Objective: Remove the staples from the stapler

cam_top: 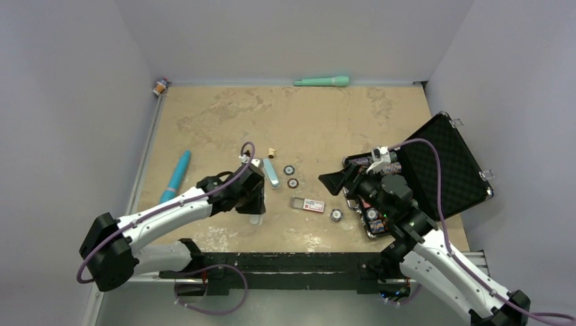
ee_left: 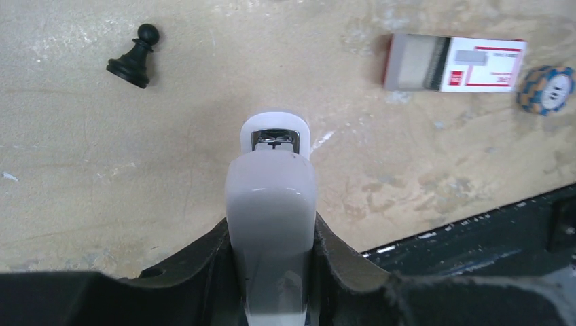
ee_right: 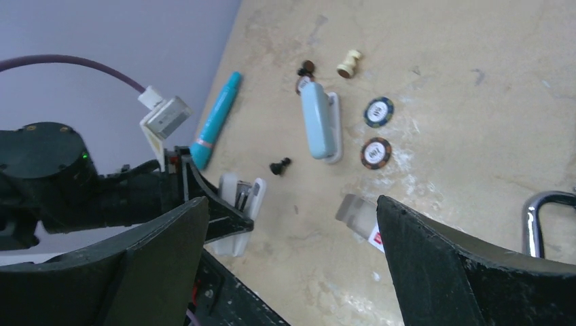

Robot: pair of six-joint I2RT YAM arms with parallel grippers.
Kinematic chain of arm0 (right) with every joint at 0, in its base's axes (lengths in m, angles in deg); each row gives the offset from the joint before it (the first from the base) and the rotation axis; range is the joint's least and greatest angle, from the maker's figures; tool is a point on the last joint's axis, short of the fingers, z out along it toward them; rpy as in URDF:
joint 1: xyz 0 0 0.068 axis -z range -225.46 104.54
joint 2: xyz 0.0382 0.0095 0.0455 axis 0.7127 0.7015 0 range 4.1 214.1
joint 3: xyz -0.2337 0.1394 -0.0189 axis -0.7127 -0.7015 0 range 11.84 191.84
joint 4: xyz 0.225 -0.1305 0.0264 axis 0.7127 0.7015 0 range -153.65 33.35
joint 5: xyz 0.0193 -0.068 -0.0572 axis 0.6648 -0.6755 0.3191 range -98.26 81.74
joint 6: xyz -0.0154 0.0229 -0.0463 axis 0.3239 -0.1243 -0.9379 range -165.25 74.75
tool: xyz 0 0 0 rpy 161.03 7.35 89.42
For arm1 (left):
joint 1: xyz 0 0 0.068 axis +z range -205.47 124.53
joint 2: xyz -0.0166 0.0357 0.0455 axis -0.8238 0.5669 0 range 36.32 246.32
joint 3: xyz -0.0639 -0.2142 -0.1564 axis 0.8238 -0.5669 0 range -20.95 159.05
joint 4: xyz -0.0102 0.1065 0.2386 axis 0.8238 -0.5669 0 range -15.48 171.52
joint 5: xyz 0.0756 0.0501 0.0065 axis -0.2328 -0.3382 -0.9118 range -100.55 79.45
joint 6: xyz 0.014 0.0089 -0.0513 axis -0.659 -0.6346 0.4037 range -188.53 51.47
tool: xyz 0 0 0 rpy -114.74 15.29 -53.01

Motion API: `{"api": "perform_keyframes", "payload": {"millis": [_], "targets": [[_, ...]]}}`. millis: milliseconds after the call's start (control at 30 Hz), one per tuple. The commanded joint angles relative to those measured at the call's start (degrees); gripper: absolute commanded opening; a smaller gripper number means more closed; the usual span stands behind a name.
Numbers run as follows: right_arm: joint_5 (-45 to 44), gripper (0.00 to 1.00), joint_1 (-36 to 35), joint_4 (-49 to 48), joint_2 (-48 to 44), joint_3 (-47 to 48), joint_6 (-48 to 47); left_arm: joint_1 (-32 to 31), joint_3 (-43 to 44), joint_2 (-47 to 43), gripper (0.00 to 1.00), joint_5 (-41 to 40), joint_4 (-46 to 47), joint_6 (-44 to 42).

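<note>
The white stapler (ee_left: 270, 183) is clamped in the left tool (ee_left: 272, 234); the right tool (ee_right: 291, 204), at its 3 o'clock, is spread apart. No staples are seen removed yet.

Glossy white plastic stapler (ee_left: 270, 204), shiny metal mouth (ee_left: 275, 140), matt mottled tabletop (ee_left: 204, 88), matt black pawn (ee_left: 134, 58)

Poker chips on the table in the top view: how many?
3. Two chips lie just right of the pale blue stapler. The third lies right of the labelled clear box. More may sit unseen in the open case.
</note>
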Motion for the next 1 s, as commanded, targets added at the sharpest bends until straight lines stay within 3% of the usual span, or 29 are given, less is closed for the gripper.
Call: {"api": "perform_keyframes", "payload": {"millis": [0, 200, 633, 967], "targets": [[3.94, 0.99, -0.28, -11.71, -8.01, -4.4, 4.02, -0.14, 2.71, -5.12, 0.0, 4.52, -0.09, -2.07], [13.77, 0.99, -0.26, -24.52, -11.0, -8.78, 5.55, -0.07, 0.58, -11.99, 0.0, 14.66, 7.16, -3.77], [26.62, 0.99, -0.42, -43.57, 1.33, -7.28, 7.8, 0.12, -0.85, -22.93, 0.0, 32.87, 21.09, -4.15], [29.96, 0.99, -3.51, -52.34, 6.98, -4.46, 8.27, 0.9, 1.28, -24.49, 0.0, 33.98, 25.88, -0.86]]}}
